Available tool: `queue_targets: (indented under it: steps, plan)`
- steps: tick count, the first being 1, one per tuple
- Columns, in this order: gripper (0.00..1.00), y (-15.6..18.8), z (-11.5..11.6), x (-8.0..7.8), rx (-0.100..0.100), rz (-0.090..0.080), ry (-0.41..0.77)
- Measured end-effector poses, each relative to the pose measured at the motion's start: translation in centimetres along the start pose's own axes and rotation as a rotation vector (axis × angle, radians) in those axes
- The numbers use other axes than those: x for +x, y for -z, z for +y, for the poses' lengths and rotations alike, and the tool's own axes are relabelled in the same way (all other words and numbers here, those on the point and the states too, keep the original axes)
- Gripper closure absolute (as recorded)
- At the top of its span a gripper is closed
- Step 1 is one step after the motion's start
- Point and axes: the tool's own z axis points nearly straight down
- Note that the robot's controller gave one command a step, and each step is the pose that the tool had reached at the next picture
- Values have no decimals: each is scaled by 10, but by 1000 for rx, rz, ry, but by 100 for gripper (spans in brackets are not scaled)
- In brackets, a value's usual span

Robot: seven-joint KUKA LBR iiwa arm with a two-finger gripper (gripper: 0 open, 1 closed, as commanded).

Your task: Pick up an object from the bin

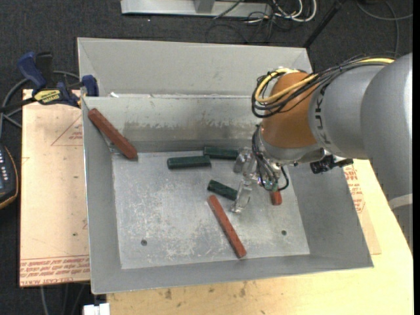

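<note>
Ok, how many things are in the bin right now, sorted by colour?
Reddish-brown sticks: 2, one leaning on the left wall, one flat on the floor.
Dark green bars: 3.
Small red piece: 1, just right of the gripper.
Total: 6.

The gripper (244,190) is seen low in the bin (164,248) — just beside a green block (222,189), near a brown stick's (227,226) upper end. A second stick (113,134) is leaned against the left wall.
</note>
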Motion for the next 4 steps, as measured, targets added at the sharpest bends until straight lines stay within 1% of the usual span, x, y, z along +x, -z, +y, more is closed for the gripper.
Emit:
queue_targets:
  steps: [1, 2, 3, 4]
  plan:
    - [100, 2, 0, -2, 0, -5, 0]
    - [100, 123, 0, -2, -1, -15, 100]
    - [0, 118, 0, 0, 1, -7, 99]
    - [0, -2, -24, 16, 1, 2, -115]
